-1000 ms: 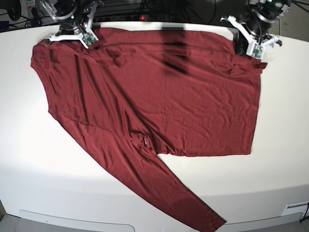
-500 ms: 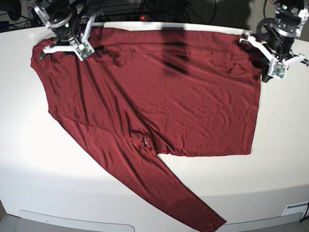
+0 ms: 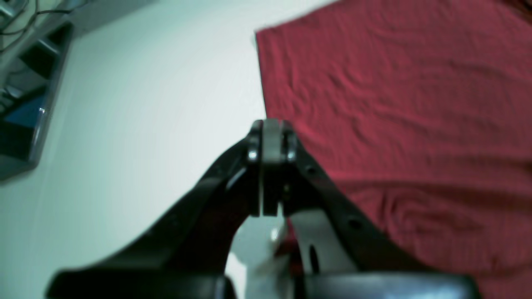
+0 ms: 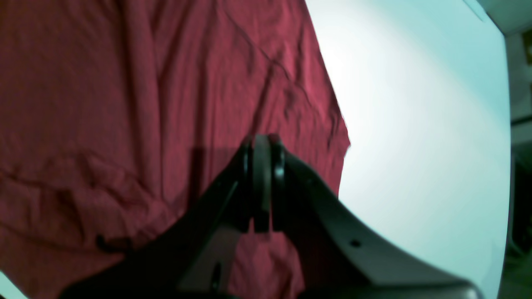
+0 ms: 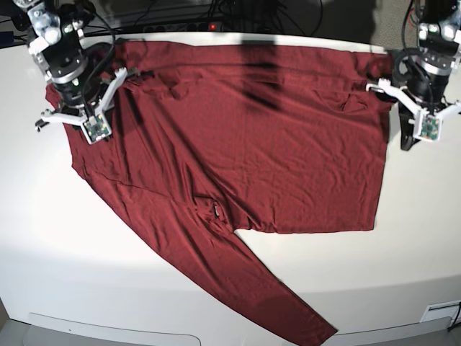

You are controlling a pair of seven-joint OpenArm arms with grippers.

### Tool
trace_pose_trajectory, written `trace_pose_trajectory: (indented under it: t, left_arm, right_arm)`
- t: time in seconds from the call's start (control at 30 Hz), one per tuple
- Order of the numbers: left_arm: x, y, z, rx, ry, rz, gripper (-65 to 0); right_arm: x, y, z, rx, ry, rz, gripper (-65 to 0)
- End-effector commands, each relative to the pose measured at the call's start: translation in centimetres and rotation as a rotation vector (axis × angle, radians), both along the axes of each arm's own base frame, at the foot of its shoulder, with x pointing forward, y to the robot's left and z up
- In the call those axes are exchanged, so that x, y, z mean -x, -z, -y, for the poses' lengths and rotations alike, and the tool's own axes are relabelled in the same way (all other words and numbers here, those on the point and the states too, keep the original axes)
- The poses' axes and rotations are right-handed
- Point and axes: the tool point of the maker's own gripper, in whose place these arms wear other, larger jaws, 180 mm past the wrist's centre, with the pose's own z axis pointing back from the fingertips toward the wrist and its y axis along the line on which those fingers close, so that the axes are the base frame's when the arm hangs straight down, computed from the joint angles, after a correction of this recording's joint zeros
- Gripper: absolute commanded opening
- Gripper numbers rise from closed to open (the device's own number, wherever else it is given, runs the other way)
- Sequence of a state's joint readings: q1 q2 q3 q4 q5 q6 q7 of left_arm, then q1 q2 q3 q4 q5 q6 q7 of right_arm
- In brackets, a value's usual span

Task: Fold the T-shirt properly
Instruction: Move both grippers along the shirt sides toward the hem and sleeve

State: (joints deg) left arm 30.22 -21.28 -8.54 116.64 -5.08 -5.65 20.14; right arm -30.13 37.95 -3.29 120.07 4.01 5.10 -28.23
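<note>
Lying spread across the white table (image 5: pixel 403 238), the maroon long-sleeved T-shirt (image 5: pixel 252 151) covers most of the far half of the surface, its body opened out flat with shallow wrinkles and one long sleeve running diagonally toward the near edge. A small fold of cloth is bunched near the far edge at the base view's left, and another crease sits near the garment's corner at that view's right. The left gripper (image 3: pixel 269 166), at the base view's right, hangs just off the shirt's side edge, above bare tabletop beside the hem; its two dark fingers (image 3: pixel 253 153) are pressed flat together with no cloth between them. The right gripper (image 4: pixel 262 182), at the base view's left, hangs above the shirt close to its side edge, fingers likewise pinched together on nothing, and its shadow falls on the fabric beneath. Cables lie behind the table's far edge.
</note>
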Motion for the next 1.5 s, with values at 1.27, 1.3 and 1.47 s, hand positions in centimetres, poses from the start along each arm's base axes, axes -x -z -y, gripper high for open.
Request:
trace_pose_trajectory:
  t: [1.27,1.3,1.47]
  left_arm:
    - [-22.9,9.7,-5.0,0.395,0.000,-0.248,-48.5]
    - [-23.0,9.9,-4.5,0.393,0.007,-0.246,-48.5]
    - [-23.1,10.8,-2.8,0.372,0.044,-0.264,-48.5]
  right_arm:
    - [-11.8,1.8,4.7,-0.066,0.081,-0.029,-36.5]
    - [-11.8,1.8,4.7,-0.065,0.082,-0.028,-36.5]
    - [-11.8,1.9,4.9,-0.058,0.089,-0.041,-36.5]
